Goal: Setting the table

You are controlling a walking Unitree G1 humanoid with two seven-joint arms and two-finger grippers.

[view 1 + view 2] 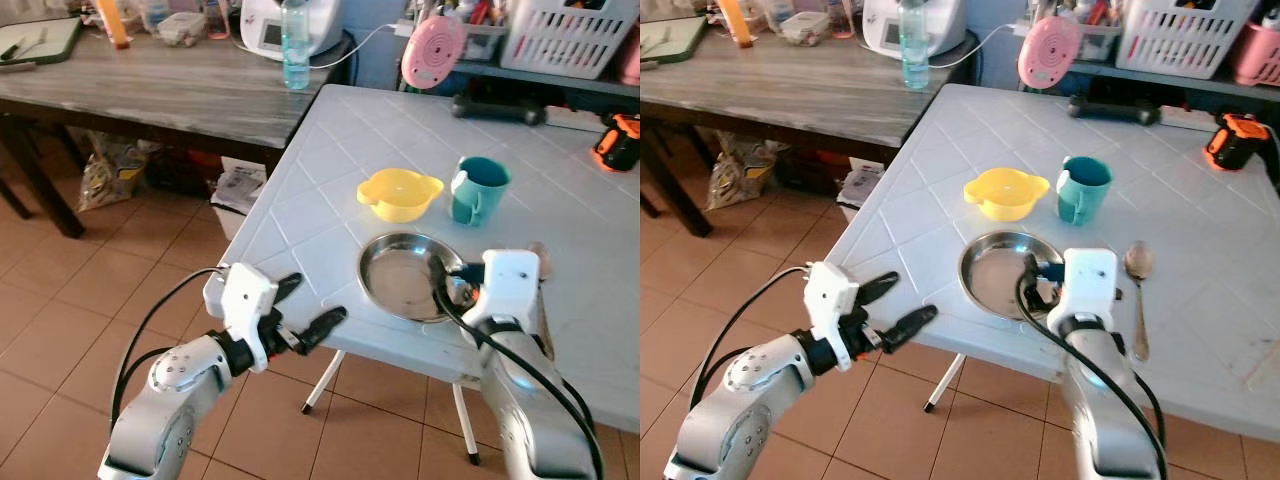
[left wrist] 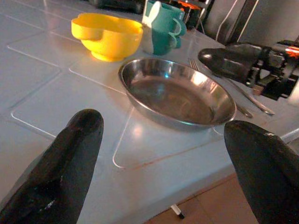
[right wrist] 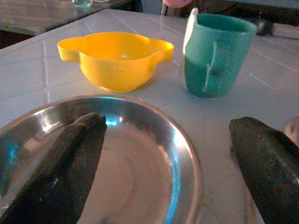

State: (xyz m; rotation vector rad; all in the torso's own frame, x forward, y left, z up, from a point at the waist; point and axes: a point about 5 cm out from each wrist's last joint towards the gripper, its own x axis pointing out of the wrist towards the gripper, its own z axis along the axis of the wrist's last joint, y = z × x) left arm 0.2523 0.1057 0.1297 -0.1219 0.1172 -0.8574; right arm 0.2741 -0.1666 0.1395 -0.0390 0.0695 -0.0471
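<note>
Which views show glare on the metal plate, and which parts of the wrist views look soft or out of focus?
Left wrist view: bright window glare on the steel plate rim; the near left gripper fingers look soft. Right wrist view: a blue-white streak across the plate; the right gripper fingers blur up close, while the yellow bowl and teal cup stay fairly sharp.

We are seeing a white table (image 1: 1200, 330) scored in a square grid pattern. On it a shiny silver plate (image 1: 992, 270) is gleaming, with a bright yellow bowl (image 1: 1005, 193) at its 12 o'clock and a teal cup (image 1: 1083, 189) with a pale patch at its 1 o'clock. At 11 o'clock a grey wood-grain table (image 1: 790, 95) is carrying a clear bluish bottle (image 1: 913, 45). Terracotta floor tiles (image 1: 90, 290) are showing at 9 o'clock.
</note>
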